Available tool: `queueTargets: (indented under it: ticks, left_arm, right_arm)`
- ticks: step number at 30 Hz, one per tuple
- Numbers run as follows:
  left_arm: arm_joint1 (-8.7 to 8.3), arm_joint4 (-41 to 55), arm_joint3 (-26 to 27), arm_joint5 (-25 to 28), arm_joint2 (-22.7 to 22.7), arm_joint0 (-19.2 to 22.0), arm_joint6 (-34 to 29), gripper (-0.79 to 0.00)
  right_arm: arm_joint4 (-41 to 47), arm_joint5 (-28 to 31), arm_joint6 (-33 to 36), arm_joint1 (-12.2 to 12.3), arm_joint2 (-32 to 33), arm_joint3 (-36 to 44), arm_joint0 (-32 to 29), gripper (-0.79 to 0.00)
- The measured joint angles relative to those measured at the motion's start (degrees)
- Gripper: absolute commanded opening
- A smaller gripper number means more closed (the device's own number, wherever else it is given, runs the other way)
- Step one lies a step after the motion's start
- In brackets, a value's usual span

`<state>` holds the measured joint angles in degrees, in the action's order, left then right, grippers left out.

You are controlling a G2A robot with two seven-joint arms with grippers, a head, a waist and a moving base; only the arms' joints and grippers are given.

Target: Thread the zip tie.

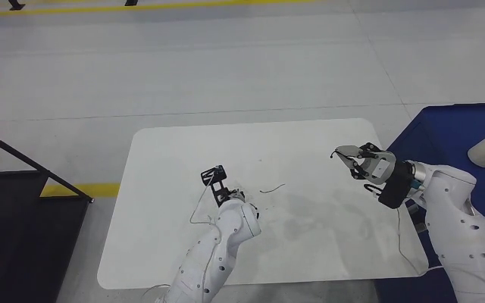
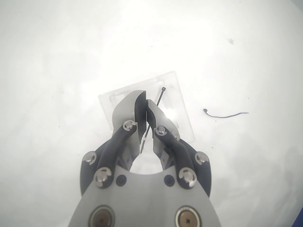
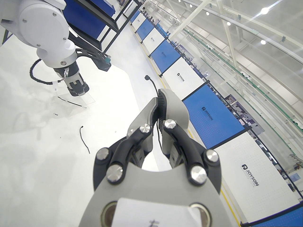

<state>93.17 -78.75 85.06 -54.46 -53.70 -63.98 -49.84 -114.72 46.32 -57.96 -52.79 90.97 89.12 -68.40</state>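
My left gripper [image 2: 145, 100] is shut but empty, above a black zip tie [image 2: 159, 96] on the plate, whose small head shows past the fingertips and whose tail shows between the fingers. It hovers over a clear plastic plate [image 2: 180, 109] on the white table. In the top view this gripper [image 1: 214, 176] is near the table's middle. My right gripper [image 3: 159, 100] is shut on a second black zip tie [image 3: 151, 82], held above the table's right side [image 1: 341, 154], head end free beyond the fingertips.
A third, loose zip tie [image 1: 271, 188] lies curved on the table [image 1: 318, 235] between the two arms, also seen as a tie [image 2: 225, 115] beside the plate. A blue surface [image 1: 447, 129] borders the table on the right, a black frame [image 1: 30, 227] on the left.
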Motion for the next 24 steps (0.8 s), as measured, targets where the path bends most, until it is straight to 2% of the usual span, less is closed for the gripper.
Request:
queueTargets:
  ticks: [2,4,6,13,24]
  left_arm:
    - [0.26,-2.2,0.0,1.5,-0.4,-0.1,-1.5,-0.563]
    - [0.68,-4.6,0.1,3.4,-0.6,-0.3,-3.4,-0.511]
    - [1.16,-7.2,0.2,4.9,-1.0,-0.5,-4.9,-0.493]
    - [3.36,-14.0,-1.3,8.6,-2.8,-1.0,-8.6,-0.502]
    - [7.55,-25.4,-4.7,15.6,-5.0,-1.6,-15.6,-0.474]
  right_arm:
    - [0.0,0.0,0.0,0.0,0.0,0.0,0.0,-0.785]
    - [0.0,0.0,0.0,0.0,0.0,0.0,0.0,-0.785]
    - [0.0,0.0,0.0,0.0,0.0,0.0,0.0,-0.785]
    - [0.0,0.0,0.0,0.0,0.0,0.0,0.0,-0.785]
    - [0.0,0.0,0.0,0.0,0.0,0.0,0.0,-0.785]
